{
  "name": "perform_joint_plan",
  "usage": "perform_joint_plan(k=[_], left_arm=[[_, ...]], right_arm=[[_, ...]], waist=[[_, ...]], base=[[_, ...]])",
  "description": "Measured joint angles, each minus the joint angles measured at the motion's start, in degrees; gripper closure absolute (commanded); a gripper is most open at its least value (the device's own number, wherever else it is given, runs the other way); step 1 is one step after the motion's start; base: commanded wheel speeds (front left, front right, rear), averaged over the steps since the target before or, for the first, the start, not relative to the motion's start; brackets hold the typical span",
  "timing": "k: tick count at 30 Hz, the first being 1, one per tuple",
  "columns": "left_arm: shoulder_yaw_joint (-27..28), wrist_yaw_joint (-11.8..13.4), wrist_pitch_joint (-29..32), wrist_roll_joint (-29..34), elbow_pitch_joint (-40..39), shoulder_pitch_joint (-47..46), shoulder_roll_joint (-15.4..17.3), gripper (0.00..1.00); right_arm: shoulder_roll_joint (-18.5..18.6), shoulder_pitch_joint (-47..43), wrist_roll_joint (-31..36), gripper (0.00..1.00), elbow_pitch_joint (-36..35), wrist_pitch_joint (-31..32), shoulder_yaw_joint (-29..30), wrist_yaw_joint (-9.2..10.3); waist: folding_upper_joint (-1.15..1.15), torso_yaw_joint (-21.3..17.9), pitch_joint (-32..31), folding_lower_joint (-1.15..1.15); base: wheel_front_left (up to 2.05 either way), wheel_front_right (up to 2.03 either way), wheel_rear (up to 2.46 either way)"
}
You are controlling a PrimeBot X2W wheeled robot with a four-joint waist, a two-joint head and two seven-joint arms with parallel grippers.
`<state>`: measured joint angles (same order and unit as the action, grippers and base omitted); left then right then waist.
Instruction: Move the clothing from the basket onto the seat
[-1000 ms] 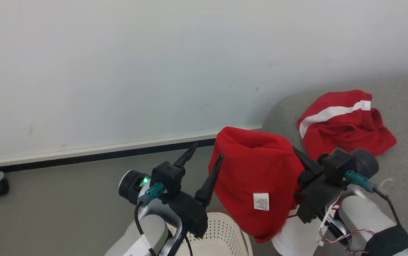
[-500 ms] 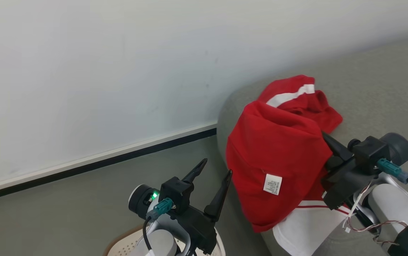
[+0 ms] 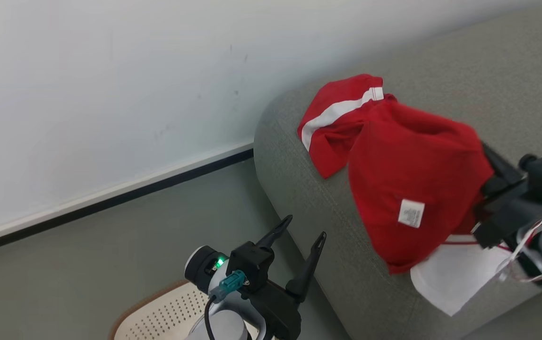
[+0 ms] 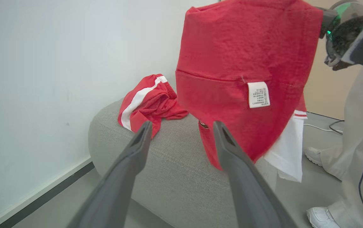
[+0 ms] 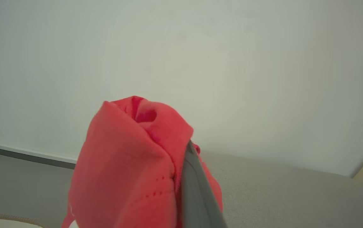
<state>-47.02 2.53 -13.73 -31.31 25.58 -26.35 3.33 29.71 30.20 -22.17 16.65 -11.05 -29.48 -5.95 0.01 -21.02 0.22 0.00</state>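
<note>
Our right gripper [image 3: 493, 165] has its jaws closed on the upper fold of the red garment [image 3: 417, 174], which hangs with its long axis downward above the near edge of the seat [image 3: 299, 179], close beside the striped garment [image 3: 332, 123] lying there. The seat is under and beyond this load, so we think the right arm must lower it. The left gripper [image 3: 305, 226], jaws wide apart and empty, hovers above the basket [image 3: 157, 311].
</note>
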Motion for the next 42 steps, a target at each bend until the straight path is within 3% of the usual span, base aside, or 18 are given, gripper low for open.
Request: perform_joint_plan(k=[10,28,34,42], left_arm=[[-1.45,1.0,0.0,2.87,-2.89,-1.12,0.05,0.0],[-2.31,1.51,1.1,8.54,-11.45,-9.37,3.0,0.0],[-2.27,1.67,1.93,10.92,-14.45,-12.25,4.31,0.0],[-1.34,2.08,2.56,13.08,-16.49,-15.53,5.79,0.0]], right_arm=[[4.52,9.25,-2.52,1.0,1.2,2.04,6.57,0.47],[10.34,32.71,-3.97,1.0,17.26,6.19,14.13,0.99],[9.56,33.84,-3.97,1.0,21.84,5.58,14.55,2.19],[3.35,33.77,-4.56,1.0,27.35,3.71,13.5,2.93]], waist=[[0.0,1.37,5.82,0.0],[0.01,8.26,20.7,0.01],[0.01,10.87,26.65,0.01],[0.01,12.41,33.71,0.01]], base=[[0.0,0.0,0.0],[0.0,0.0,0.0],[0.0,0.0,0.0],[0.0,0.0,0.0]])
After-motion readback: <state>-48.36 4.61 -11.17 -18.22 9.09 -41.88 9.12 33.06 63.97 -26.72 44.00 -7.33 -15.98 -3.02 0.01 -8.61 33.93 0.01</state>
